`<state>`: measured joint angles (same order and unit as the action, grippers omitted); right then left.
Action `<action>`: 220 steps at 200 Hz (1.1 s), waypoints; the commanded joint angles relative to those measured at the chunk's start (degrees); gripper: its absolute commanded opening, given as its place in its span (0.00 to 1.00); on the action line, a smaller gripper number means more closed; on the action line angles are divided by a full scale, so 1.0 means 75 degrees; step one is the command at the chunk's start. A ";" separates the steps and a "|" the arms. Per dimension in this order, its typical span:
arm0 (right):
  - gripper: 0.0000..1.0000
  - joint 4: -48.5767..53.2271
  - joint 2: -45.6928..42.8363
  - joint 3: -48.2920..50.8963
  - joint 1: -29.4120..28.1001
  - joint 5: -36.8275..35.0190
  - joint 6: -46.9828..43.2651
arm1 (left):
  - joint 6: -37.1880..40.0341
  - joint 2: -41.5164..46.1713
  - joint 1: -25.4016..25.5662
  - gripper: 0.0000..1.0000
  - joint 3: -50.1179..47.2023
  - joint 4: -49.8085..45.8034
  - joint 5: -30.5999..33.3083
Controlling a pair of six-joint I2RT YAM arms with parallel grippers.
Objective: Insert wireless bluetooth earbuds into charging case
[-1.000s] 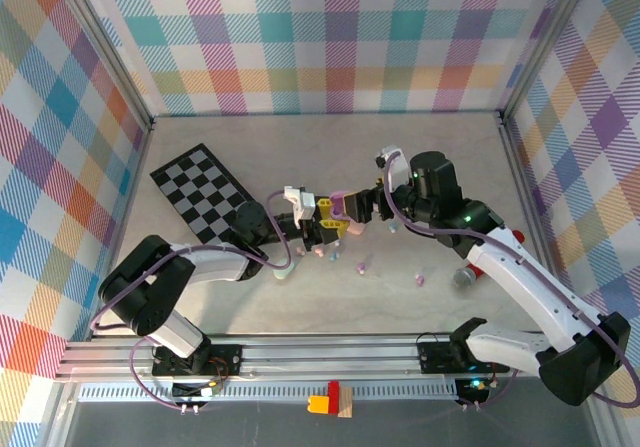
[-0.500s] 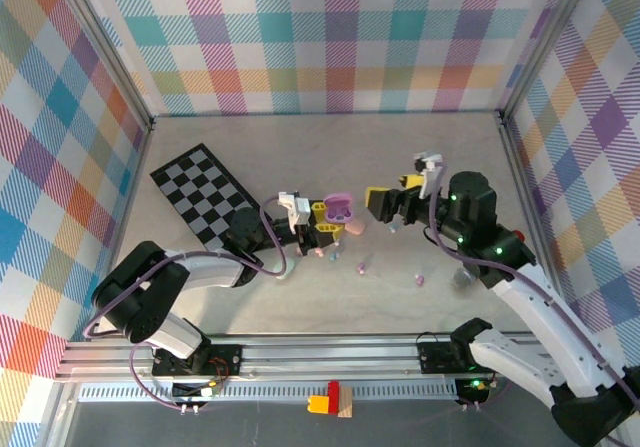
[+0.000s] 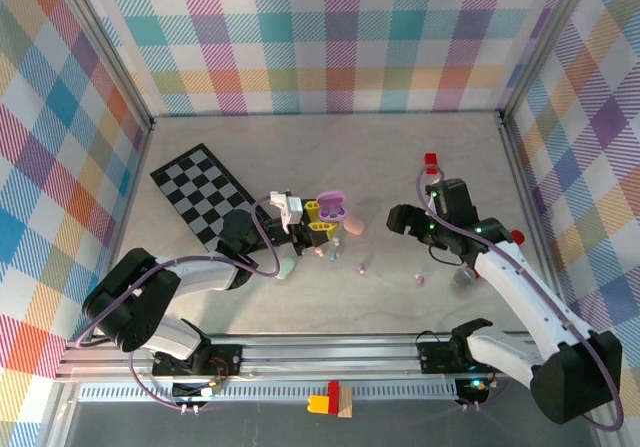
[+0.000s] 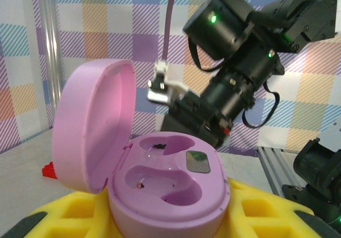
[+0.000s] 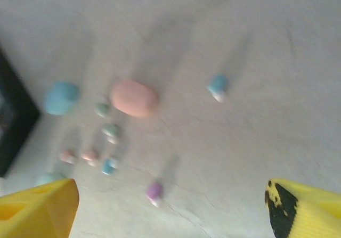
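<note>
The left gripper (image 3: 319, 218) clamps the open charging case (image 4: 166, 187) upright, sockets bared for loading. The right gripper (image 5: 170, 206) hangs spread and empty above earbuds (image 5: 154, 190) scattered near the table's (image 3: 420, 157) middle.

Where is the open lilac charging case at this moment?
The lilac case is near the middle of the top external view, gripped by the left gripper, just left of the pink oval case lying flat.
</note>
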<state>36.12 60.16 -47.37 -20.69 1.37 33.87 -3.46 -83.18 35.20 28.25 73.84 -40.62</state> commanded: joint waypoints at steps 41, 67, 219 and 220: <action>0.79 -0.0082 0.0242 0.1071 -0.0127 0.0863 0.1408 | -0.0065 0.0133 -0.0289 0.37 -0.0142 0.0376 0.0142; 0.77 -0.0331 0.0884 0.0852 -0.0941 0.0433 0.1530 | -0.0136 0.0162 -0.0654 0.37 -0.0199 0.0381 0.0187; 0.57 0.0285 0.4757 -0.1350 -0.3673 -0.1830 0.0658 | -0.0194 0.0446 -0.2402 0.37 -0.0049 0.0365 -0.0157; 0.57 0.0295 0.4766 -0.1354 -0.3680 -0.1844 0.0655 | -0.0194 0.0442 -0.2405 0.37 -0.0050 0.0363 -0.0153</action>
<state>32.60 94.54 -55.35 -47.24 -6.26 41.10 -4.19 -81.56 17.82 26.83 73.82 -39.99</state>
